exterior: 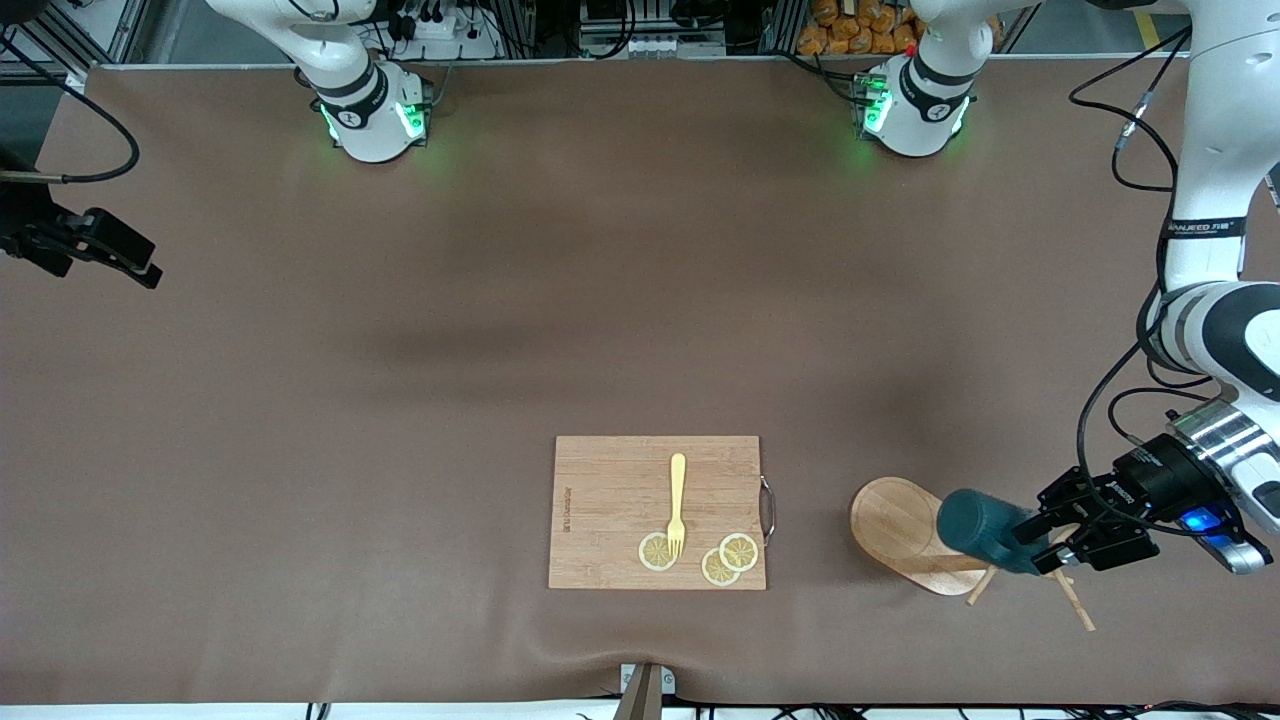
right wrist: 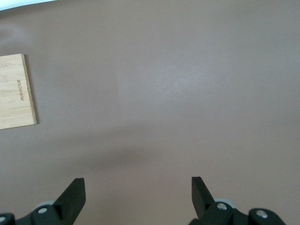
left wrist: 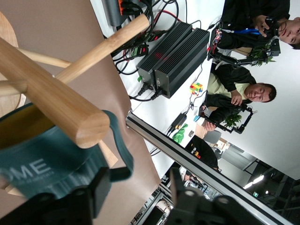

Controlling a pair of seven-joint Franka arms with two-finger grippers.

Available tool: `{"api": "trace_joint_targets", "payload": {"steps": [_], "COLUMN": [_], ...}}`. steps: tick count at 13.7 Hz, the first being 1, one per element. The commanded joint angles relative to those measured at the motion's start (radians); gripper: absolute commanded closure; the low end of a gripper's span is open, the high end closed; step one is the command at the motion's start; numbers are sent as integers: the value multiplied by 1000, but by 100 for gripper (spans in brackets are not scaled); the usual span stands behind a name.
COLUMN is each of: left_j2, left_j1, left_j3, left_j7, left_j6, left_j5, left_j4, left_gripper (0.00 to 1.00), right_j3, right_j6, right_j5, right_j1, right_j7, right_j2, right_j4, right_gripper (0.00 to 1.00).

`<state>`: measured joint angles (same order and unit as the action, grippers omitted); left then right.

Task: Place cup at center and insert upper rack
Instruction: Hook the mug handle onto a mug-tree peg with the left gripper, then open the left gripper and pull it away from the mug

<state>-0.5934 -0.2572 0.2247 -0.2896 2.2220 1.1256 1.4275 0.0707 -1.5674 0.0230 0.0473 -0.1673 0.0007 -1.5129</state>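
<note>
Waiting over the bare table (right wrist: 187,70), the right gripper (right wrist: 138,197) has its fingers apart. The cup (exterior: 985,530) lies sideways at the pegs of the upper rack (exterior: 900,525), its long axis running along the table and its mouth toward the left arm's end. The left gripper (exterior: 1040,545) has its fingers apart around the handle.

I work in a robotics lab: past my left pincer (left wrist: 140,197), off the brown-covered desk (left wrist: 70,28), black power units (left wrist: 176,54), tangled cables (left wrist: 136,65) and seated people handling devices (left wrist: 243,93) fill the room.
</note>
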Motion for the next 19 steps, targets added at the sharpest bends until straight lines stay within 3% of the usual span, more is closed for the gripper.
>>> {"api": "trace_joint_targets", "payload": {"steps": [1, 7, 12, 15, 19], "left_j2": [7, 46, 141, 210, 305], "left_j1": [-5, -7, 1, 33, 41], "left_j3": [5, 4, 11, 28, 36], "left_j7": [33, 35, 20, 12, 27], "left_j6": [4, 4, -13, -30, -214], "left_j5": [13, -93, -387, -663, -887], "left_j4": [-4, -2, 10, 22, 63], "left_gripper": [0, 0, 0, 0, 0], "right_j3": [4, 4, 4, 4, 4], "right_j6": [13, 12, 13, 12, 12], "right_j5": [3, 3, 3, 3, 2], "right_j1": [9, 9, 9, 9, 9], "right_j7": [3, 3, 2, 2, 2], "right_j2": [4, 4, 4, 4, 2], "right_j4": [17, 17, 17, 17, 17], "right_gripper": [0, 0, 0, 0, 0]}}
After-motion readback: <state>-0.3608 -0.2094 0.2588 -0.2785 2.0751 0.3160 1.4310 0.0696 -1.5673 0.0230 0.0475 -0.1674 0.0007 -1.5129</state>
